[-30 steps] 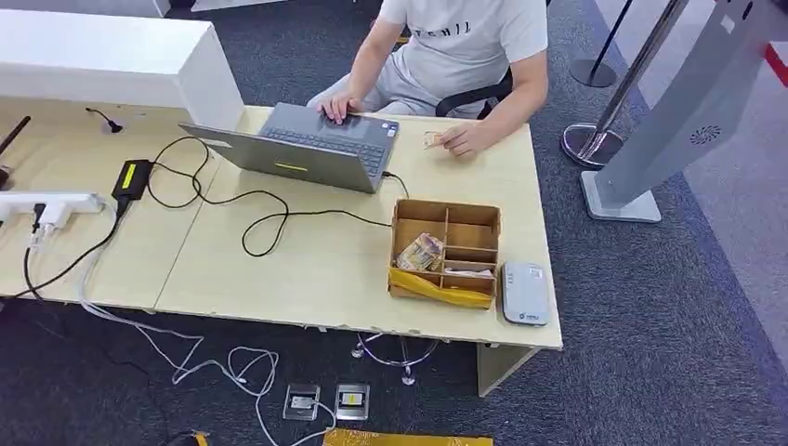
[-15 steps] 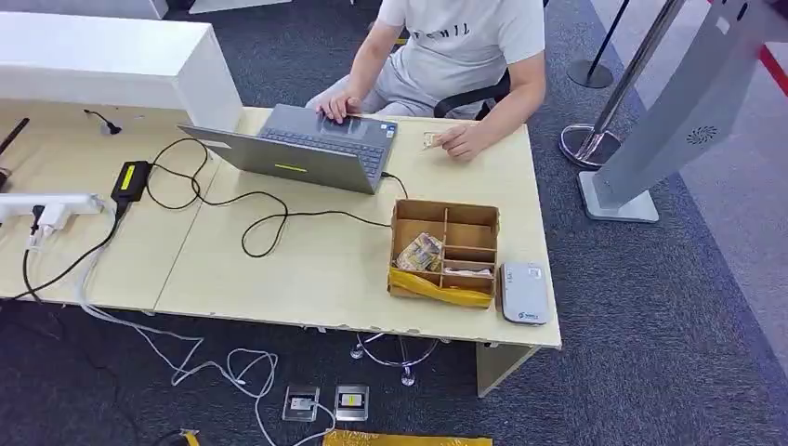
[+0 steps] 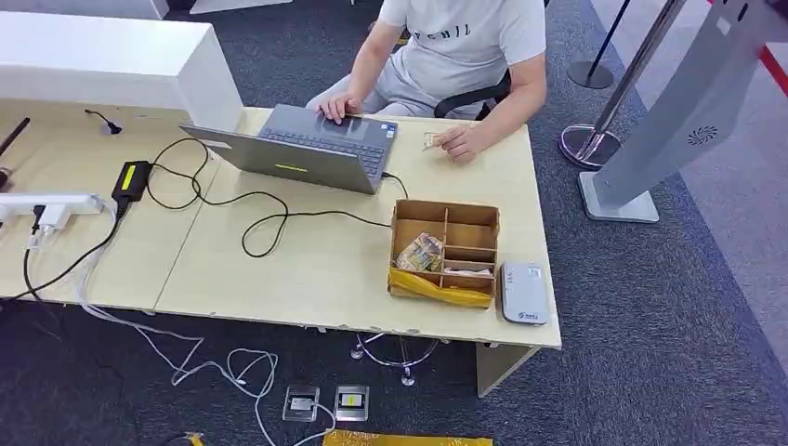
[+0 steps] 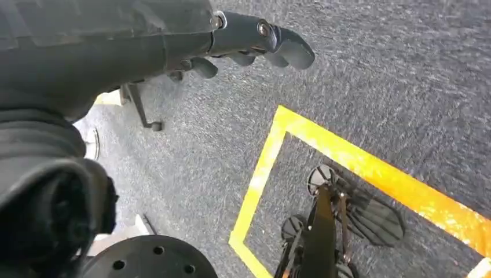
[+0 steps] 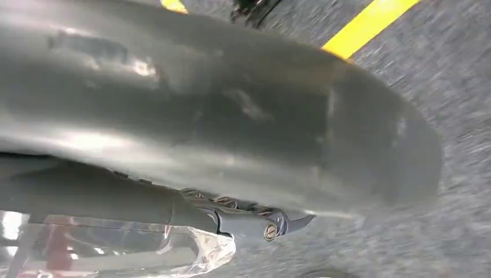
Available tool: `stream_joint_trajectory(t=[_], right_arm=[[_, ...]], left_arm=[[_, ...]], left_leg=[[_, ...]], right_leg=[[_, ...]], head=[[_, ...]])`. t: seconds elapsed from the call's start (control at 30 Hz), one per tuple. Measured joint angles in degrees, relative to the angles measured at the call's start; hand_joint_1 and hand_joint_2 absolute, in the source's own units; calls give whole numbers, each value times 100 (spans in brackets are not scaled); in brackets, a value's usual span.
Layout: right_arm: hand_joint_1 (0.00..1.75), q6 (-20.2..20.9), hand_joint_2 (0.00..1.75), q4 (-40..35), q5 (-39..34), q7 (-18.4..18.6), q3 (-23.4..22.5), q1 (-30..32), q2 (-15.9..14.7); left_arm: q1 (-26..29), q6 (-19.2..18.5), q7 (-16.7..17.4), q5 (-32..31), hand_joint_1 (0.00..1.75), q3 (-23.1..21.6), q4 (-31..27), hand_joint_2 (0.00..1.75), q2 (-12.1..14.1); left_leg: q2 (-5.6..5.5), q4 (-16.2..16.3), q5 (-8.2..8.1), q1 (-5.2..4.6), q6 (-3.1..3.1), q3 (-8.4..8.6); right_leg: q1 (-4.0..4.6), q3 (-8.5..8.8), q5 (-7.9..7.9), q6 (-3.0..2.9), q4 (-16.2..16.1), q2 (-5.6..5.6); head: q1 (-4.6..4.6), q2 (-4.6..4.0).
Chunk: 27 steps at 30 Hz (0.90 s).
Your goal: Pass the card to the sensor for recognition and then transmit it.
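Note:
A grey-white card sensor [image 3: 524, 293] lies flat near the table's front right corner, beside a wooden compartment box [image 3: 445, 252] that holds cards and a yellow packet. A person seated behind the table pinches a small card [image 3: 431, 140] on the tabletop. My left hand [image 4: 231, 43] hangs over dark carpet with its fingers stretched out and nothing in them. My right hand [image 5: 231, 133] is blurred and very close; a clear glossy sheet with a red patch [image 5: 121, 249] lies against its dark fingers [image 5: 243, 220], and I cannot tell whether they hold it.
An open laptop [image 3: 307, 147] with a looping black cable [image 3: 251, 209] takes up the table's middle, with a power strip [image 3: 51, 206] to the left. A white kiosk stand [image 3: 669, 121] and stanchion posts are on the right. Yellow floor tape [image 4: 272, 156] marks the carpet.
The whole head picture has shifted slightly, so the camera moved. Nothing on the table has moved, and the person's hands stay where they were.

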Motion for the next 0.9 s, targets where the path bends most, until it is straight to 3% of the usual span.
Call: stream_joint_trajectory(t=[0.23,0.4,0.73,0.9], right_arm=[[0,-79,0,9,28,78,0,11,15],[0,-26,0,9,-247,-444,0,6,33],[0,-157,0,11,-162,-525,2,-39,70],[0,-306,0,13,-83,-363,2,-27,116]], left_arm=[[1,48,-129,48,0,24,0,0,-11],[1,35,-437,-153,0,46,0,0,-22],[-8,232,-284,4,0,48,0,0,-22],[-8,-183,-238,74,0,48,0,0,-4]], left_leg=[[0,0,0,0,0,1],[0,0,0,0,0,1],[1,0,0,0,0,4],[1,0,0,0,0,4]], right_leg=[[0,1,0,0,0,0],[0,3,0,0,0,0],[0,3,0,0,0,1],[0,4,0,0,0,1]], head=[[0,0],[-2,0],[-2,0],[0,-2]])
